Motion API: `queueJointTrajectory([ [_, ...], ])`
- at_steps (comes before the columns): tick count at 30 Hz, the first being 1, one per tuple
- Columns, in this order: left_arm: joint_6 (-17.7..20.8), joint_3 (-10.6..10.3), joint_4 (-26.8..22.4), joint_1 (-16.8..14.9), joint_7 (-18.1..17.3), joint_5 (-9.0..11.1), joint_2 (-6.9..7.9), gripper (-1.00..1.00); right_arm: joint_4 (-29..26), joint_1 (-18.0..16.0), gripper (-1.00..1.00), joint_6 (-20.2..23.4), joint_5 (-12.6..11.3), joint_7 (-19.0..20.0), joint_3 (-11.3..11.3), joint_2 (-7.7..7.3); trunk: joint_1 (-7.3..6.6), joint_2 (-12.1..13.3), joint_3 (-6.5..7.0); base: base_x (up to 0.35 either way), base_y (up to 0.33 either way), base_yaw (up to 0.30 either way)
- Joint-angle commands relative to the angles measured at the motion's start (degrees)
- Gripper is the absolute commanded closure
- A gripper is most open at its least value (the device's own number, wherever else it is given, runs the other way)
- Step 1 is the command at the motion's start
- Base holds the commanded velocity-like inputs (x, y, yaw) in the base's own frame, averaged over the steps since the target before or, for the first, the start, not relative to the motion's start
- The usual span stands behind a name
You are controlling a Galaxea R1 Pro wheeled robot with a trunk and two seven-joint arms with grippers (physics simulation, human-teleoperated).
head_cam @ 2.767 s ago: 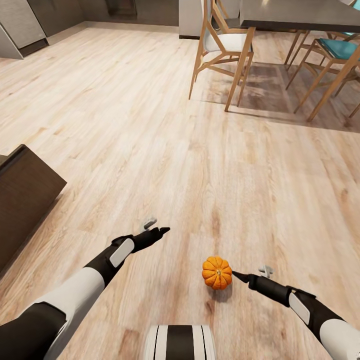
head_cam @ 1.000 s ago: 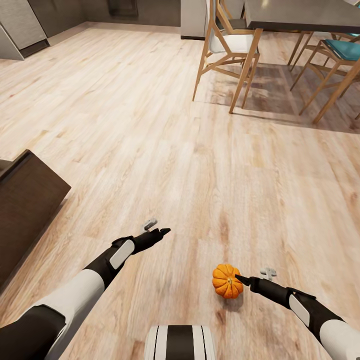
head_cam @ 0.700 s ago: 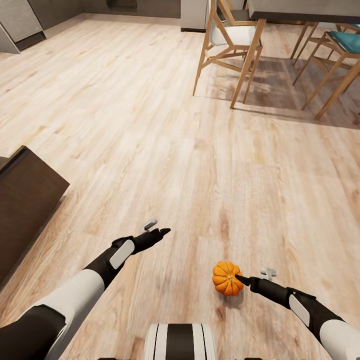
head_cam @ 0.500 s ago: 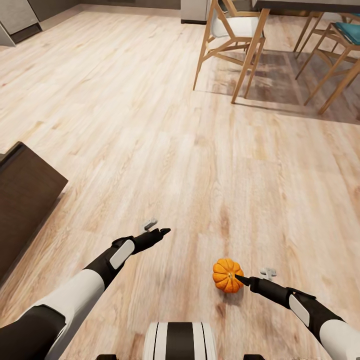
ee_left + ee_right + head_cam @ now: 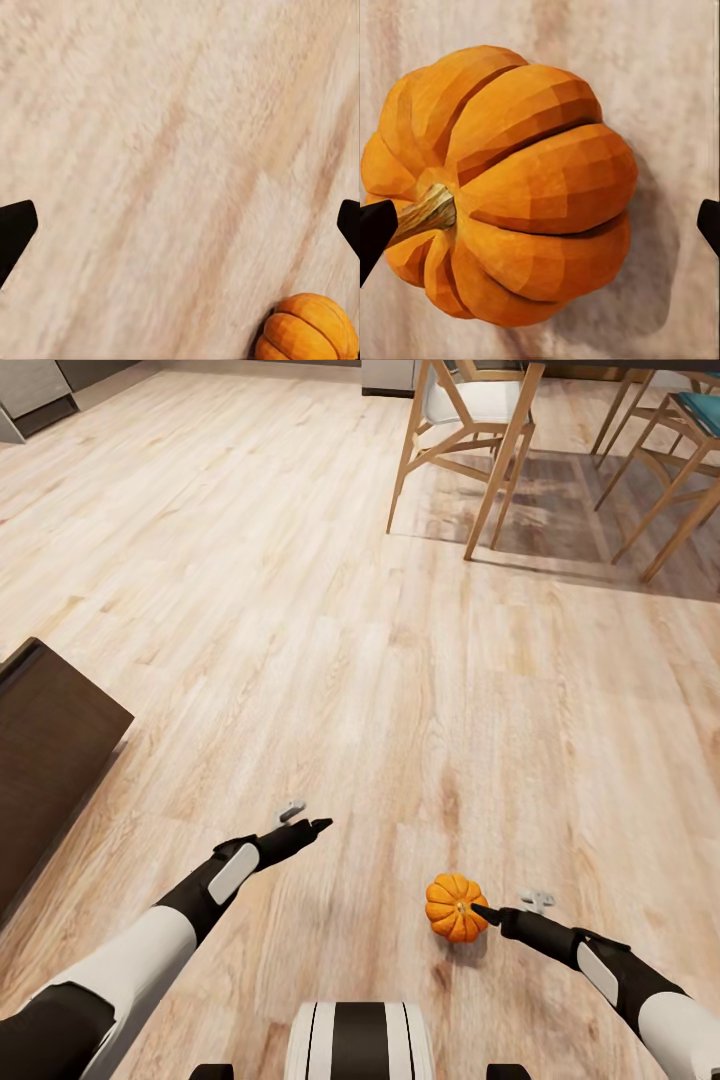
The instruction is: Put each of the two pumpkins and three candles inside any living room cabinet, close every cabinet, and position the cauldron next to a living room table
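— Where is the pumpkin [image 5: 455,907] now?

— Low and right of centre in the head view, on the wooden floor [image 5: 330,620], standing upright. The right gripper [image 5: 488,913] has a fingertip just at the stem; in the right wrist view the pumpkin [image 5: 499,187] fills the gap, with one finger [image 5: 375,232] at the stem end and the other at the far edge, so the jaws stand wide around it and have not closed.

— And the left one?

— The left gripper [image 5: 305,830] hovers over bare floor, jaws wide with nothing between them.

— How should the grasp go?

— I'd say centre the body between the fingers, not the stem, then close on the ribbed flanks. A rounded thing lying loose may roll off under a one-sided push. The dark-brown cabinet [image 5: 45,750] at the left edge looks like the place to carry it afterwards.
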Motion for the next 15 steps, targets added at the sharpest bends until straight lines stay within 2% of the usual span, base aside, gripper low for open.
queueJointTrajectory([
  [1, 0.00, -0.04, -0.33, 0.02, 0.01, 0.00, 0.25, -1.00, 0.06, -0.02, -1.00, -0.02, -0.03, -0.33, 0.02, 0.00, 0.00, 0.00, 0.00, 0.000, 0.000, 0.000],
  [8, 0.00, -0.10, -2.38, 0.05, 0.02, 0.01, 0.47, -1.00, 0.12, -0.02, -1.00, -0.04, -0.06, -2.58, 0.04, 0.01, 0.00, 0.00, 0.00, 0.000, 0.000, 0.000],
  [15, 0.00, -0.10, -2.40, 0.05, 0.10, 0.00, 0.48, -1.00, 0.13, -0.01, -1.00, -0.04, -0.06, -3.07, 0.04, 0.04, 0.00, 0.00, 0.00, 0.000, 0.000, 0.000],
])
